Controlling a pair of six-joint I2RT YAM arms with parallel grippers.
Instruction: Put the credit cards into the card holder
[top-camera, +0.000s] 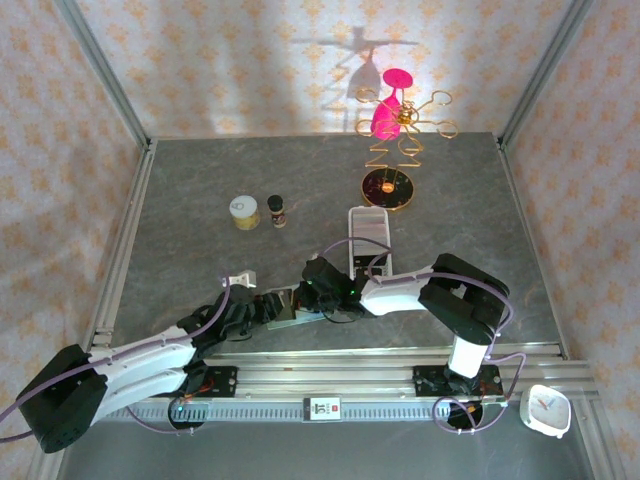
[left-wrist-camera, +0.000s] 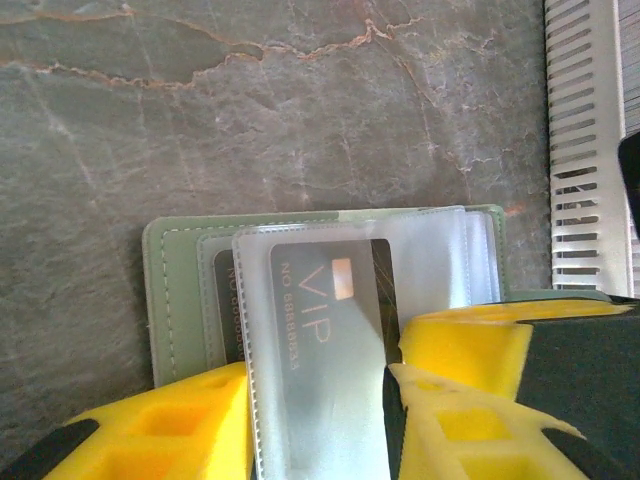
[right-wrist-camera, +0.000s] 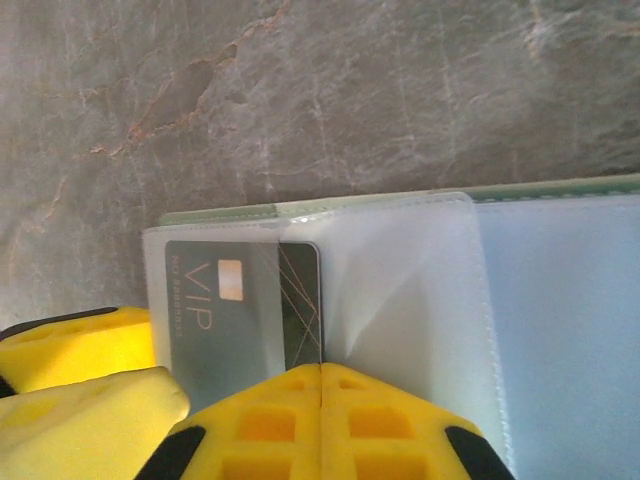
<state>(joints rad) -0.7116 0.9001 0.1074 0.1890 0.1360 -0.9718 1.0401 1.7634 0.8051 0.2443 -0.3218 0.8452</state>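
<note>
Card holder (left-wrist-camera: 175, 290): lying open | left gripper (left-wrist-camera: 320, 400): straddling sleeved credit card (left-wrist-camera: 320, 300), fingers apart, grip unclear | right gripper (right-wrist-camera: 320, 385): sitting over sleeve (right-wrist-camera: 400, 290), fingers together.

The dark credit card (left-wrist-camera: 322, 330) reads "VIP", with a small line beginning "NO 8888" beside it.

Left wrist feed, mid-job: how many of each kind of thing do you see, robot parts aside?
credit cards: 2, the second tucked behind the VIP one
card holder: 1
white perforated tray: 1
Total: 4
</note>
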